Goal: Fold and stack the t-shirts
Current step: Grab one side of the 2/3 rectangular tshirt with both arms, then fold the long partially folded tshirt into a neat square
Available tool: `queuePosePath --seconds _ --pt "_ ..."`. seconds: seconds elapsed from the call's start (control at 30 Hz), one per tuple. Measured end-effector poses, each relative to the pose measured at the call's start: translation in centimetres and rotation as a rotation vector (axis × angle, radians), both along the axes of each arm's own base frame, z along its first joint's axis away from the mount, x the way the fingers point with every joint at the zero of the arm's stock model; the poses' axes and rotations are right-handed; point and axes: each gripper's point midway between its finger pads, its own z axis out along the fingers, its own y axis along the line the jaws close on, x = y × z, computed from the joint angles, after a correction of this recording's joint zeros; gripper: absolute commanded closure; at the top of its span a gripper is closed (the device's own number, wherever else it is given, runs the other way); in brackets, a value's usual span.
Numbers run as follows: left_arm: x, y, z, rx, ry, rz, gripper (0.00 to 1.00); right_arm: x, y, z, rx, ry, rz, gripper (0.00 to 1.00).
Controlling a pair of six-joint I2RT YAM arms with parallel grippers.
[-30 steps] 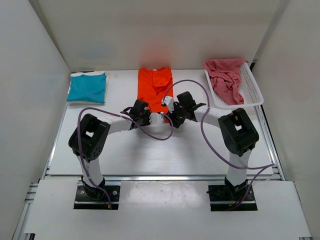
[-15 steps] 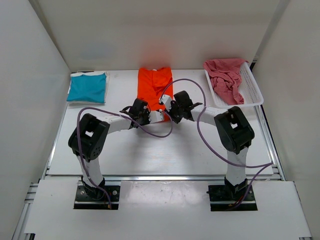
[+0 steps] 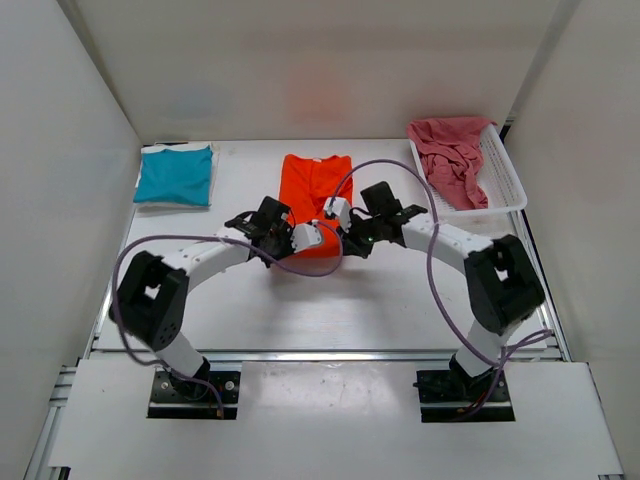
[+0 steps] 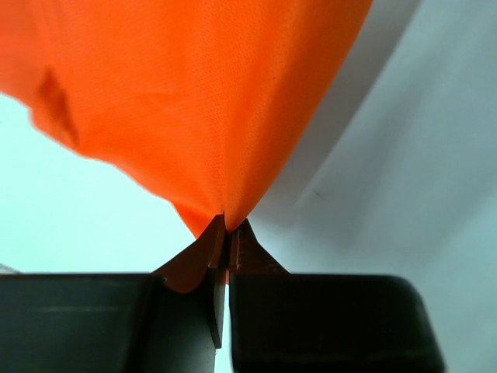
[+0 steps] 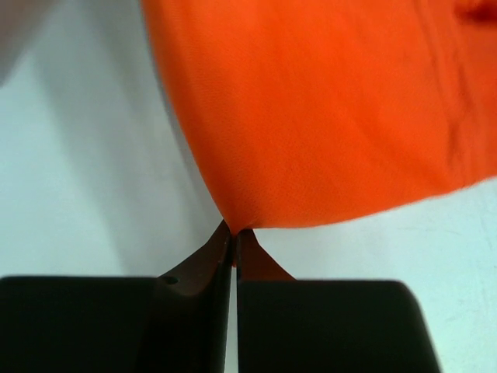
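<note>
The bright orange t-shirt (image 3: 316, 188) lies lengthwise at the table's middle back. Its near end is lifted by both grippers. My left gripper (image 3: 288, 243) is shut on the near left corner; in the left wrist view the cloth (image 4: 202, 101) fans up from the pinched tips (image 4: 226, 233). My right gripper (image 3: 348, 240) is shut on the near right corner, and the right wrist view shows the cloth (image 5: 326, 109) rising from its tips (image 5: 235, 233). A folded teal-blue t-shirt (image 3: 175, 175) rests at the back left, with a white edge showing under it. A pinkish-red t-shirt (image 3: 450, 150) is crumpled in the basket.
A white mesh basket (image 3: 505, 180) stands at the back right, against the right wall. White walls close in the table on the left, back and right. Purple cables loop over both arms near the orange shirt.
The right gripper has shut on the orange shirt's near right corner. Both grippers have drawn the near end toward the front, sliding the whole shirt along. The left elbow has swung out to the left.
</note>
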Motion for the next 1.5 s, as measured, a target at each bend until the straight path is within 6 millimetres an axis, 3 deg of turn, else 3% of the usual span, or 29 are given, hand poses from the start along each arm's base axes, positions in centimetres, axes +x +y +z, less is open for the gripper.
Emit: queuePosePath --seconds 0.07,0.23,0.43,0.53,0.6,0.7,0.9,1.2,1.5 --pt "-1.8 0.2 1.0 -0.005 0.009 -0.007 1.00 -2.2 0.2 1.5 0.015 -0.003 0.047 1.00" --pt "-7.7 1.0 3.7 -0.011 0.064 -0.051 1.00 -10.4 1.0 4.2 0.025 0.045 0.186 1.00" --pt "-15.0 1.1 6.8 -0.020 0.135 -0.165 1.00 -18.7 0.6 7.5 0.065 0.140 0.280 1.00" --pt "-17.2 1.2 7.9 -0.025 0.200 -0.188 1.00 -21.8 0.2 8.3 0.084 0.212 0.329 1.00" --pt "-17.5 1.0 8.6 -0.030 0.233 -0.178 1.00 -22.7 0.2 8.6 0.098 0.254 0.340 1.00" --pt "-16.5 0.1 9.9 -0.055 0.247 -0.148 1.00 -22.5 -0.3 9.0 0.131 0.308 0.298 1.00" --pt "-11.5 -4.1 11.5 -0.132 0.222 -0.106 1.00 -19.5 -2.7 9.2 0.224 0.383 0.097 1.00" --pt "-4.1 -9.1 10.7 -0.201 0.175 -0.053 1.00 -13.9 -5.0 9.3 0.357 0.495 -0.164 1.00" --pt "0.7 -9.8 7.8 -0.236 0.182 0.061 1.00 -9.3 -7.2 6.6 0.428 0.586 -0.343 1.00"
